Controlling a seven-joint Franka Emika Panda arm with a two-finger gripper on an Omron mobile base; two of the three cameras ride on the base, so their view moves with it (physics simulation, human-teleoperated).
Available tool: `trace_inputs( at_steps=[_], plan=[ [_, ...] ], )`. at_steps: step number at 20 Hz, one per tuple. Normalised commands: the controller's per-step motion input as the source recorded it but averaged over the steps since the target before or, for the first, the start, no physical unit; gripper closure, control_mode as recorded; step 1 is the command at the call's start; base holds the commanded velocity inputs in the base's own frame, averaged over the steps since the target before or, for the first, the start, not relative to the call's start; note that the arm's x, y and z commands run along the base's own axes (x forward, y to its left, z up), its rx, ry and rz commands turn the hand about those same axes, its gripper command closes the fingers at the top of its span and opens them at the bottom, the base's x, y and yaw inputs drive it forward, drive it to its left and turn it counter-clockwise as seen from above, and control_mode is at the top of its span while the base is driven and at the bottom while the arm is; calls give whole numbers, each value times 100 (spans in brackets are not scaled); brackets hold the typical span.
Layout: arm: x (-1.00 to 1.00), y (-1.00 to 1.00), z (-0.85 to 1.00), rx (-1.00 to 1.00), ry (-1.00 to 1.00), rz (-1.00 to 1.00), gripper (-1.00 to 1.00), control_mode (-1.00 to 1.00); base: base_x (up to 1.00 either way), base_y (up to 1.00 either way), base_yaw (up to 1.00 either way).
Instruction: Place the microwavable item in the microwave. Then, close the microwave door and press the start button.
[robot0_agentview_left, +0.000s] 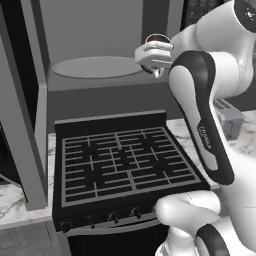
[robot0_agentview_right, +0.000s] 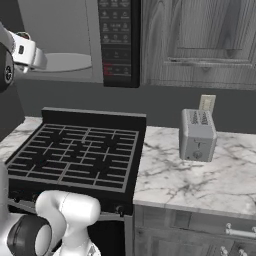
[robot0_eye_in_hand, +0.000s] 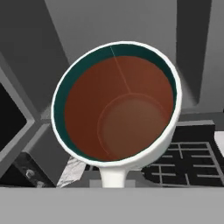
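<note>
Clearly the fingers (robot0_agentview_left: 159, 46) are clamped on the mug (robot0_eye_in_hand: 116, 103), a smooth round white cup with a dark green inner rim and reddish-brown inside, held at the mouth of the open microwave (robot0_agentview_left: 95, 35). Beyond lies its flat round turntable (robot0_agentview_left: 97, 67); below, the black grated stove (robot0_agentview_left: 125, 162); a boxy grey toaster (robot0_agentview_right: 198, 135) stands on the marble tabletop (robot0_agentview_right: 200, 180).

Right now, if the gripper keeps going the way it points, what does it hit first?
Probably the inside of the microwave ahead, seen past the held white green-rimmed mug; the gripper sits at the open microwave's mouth. Depth unclear.
</note>
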Motion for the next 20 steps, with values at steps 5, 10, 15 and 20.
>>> trace_inputs(
  at_steps=[5,10,15,20],
  plan=[
    [66,22,-10,-10,5,0,100,-100,0,0,0],
    [58,26,-10,-8,0,0,100,-100,0,0,0],
    [60,24,-12,-4,0,0,100,-100,0,0,0],
    [52,0,-11,0,0,4,100,-100,0,0,0]
  ],
)
